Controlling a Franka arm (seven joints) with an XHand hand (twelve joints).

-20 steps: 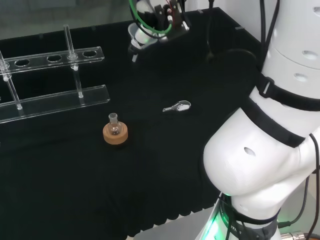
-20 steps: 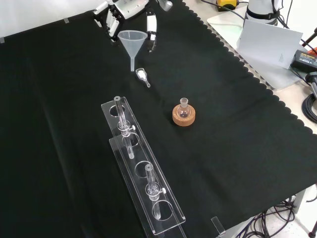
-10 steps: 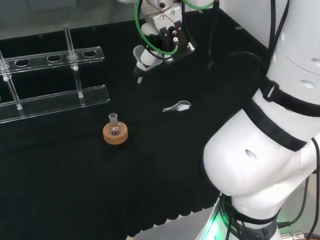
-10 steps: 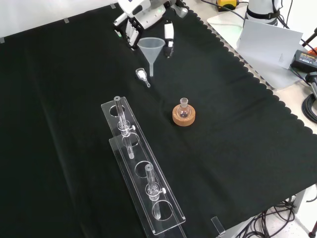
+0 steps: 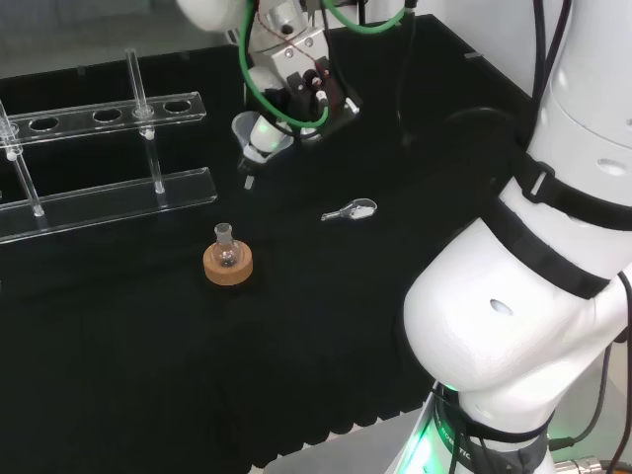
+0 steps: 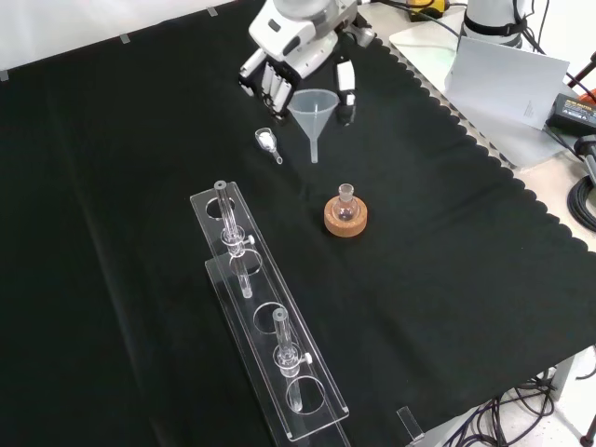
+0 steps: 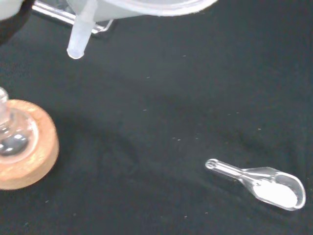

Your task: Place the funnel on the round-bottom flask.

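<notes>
Above black cloth (image 6: 447,261), funnel (image 6: 314,107) in hand (image 6: 296,42).

Funnel (image 7: 98,14) cut off at wrist view's edge, wide mouth blurred. Round-bottom flask (image 7: 7,132) half out of frame. Rack (image 5: 99,158) cropped at head view's left.

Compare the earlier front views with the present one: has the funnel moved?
Yes. In the front view the funnel, held in the hand, has travelled right and down the picture, past the small scoop, towards the flask on its cork ring.
</notes>
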